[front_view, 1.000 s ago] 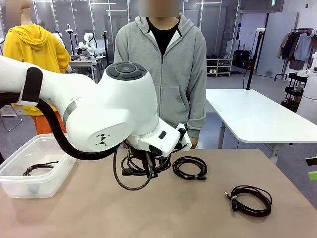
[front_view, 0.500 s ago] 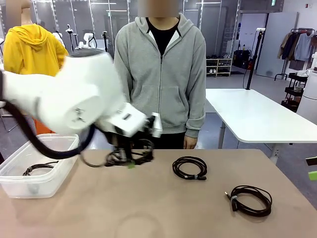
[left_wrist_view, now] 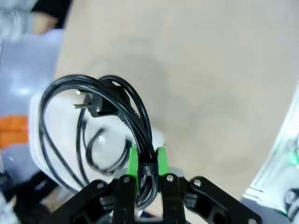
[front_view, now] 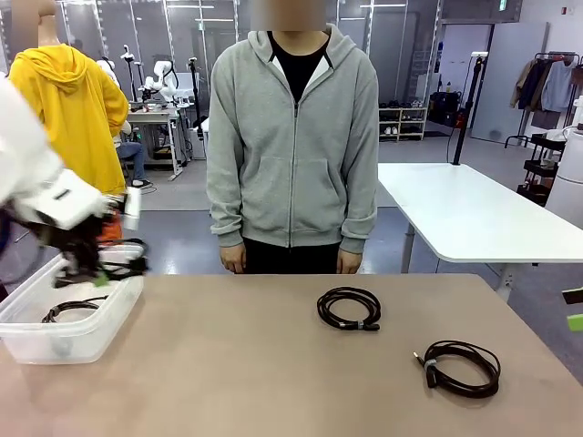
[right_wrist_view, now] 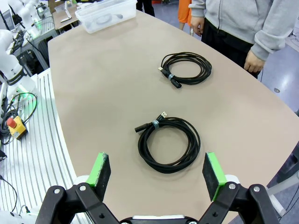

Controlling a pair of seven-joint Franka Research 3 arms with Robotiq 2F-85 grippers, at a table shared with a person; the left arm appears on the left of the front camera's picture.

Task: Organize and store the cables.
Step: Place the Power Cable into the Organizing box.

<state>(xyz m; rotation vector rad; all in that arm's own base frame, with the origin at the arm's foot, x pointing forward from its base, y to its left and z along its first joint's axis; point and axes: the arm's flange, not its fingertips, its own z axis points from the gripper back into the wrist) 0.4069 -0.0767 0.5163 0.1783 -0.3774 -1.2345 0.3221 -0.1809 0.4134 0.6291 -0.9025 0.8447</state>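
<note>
My left gripper (front_view: pixel 91 271) hangs over the clear plastic bin (front_view: pixel 27 339) at the table's left end, shut on a black cable coil (front_view: pixel 126 264). In the left wrist view the green pads (left_wrist_view: pixel 133 163) pinch the coil's strands, and its plug (left_wrist_view: pixel 99 106) hangs above the bin (left_wrist_view: pixel 42 154). Another cable (front_view: pixel 68 309) lies inside the bin. Two coiled cables rest on the table, one (front_view: pixel 349 308) in the middle and one (front_view: pixel 460 366) nearer on the right. My right gripper (right_wrist_view: pixel 155 175) hovers open to the right of the nearer coil (right_wrist_view: pixel 168 144), with the other coil (right_wrist_view: pixel 187 69) beyond it.
A person in a grey hoodie (front_view: pixel 293 137) stands at the far edge, hands (front_view: pixel 233 259) hanging by their sides. A white table (front_view: pixel 465 214) stands behind on the right. Bare tabletop (front_view: pixel 237 373) lies between the bin and the coils.
My left arm has swung from the middle of the table to the left, carrying the cable coil to a spot above the bin. The two coils on the table have not moved.
</note>
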